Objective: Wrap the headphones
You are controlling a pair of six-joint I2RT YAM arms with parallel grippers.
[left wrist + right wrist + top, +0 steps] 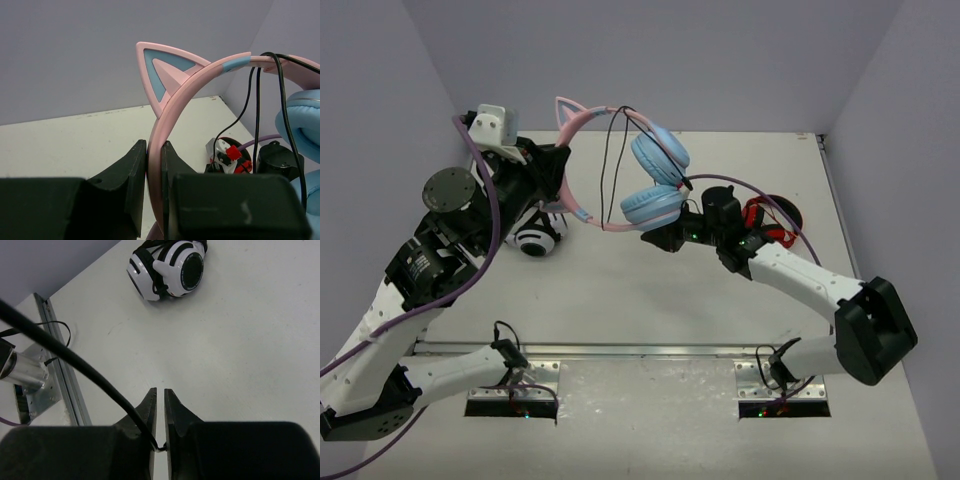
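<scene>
The headphones [582, 125] are held up in the air: pink band with cat ears, two light blue ear cups [658, 155] hanging at the right. My left gripper [558, 172] is shut on the pink band [172, 107], with the band clamped between the fingers [154, 145]. The thin black cable [608, 165] is draped over the band and hangs in loops [257, 115]. My right gripper [655, 240] sits just below the lower ear cup. It is shut on the cable [75, 360], which runs between the jaws near their base [160, 392].
White-and-black headphones [535, 238] lie on the table under the left arm, also in the right wrist view [170, 270]. Red-and-black headphones [772, 218] lie behind the right arm [232, 155]. A metal rail [620, 350] runs along the near edge. Walls enclose three sides.
</scene>
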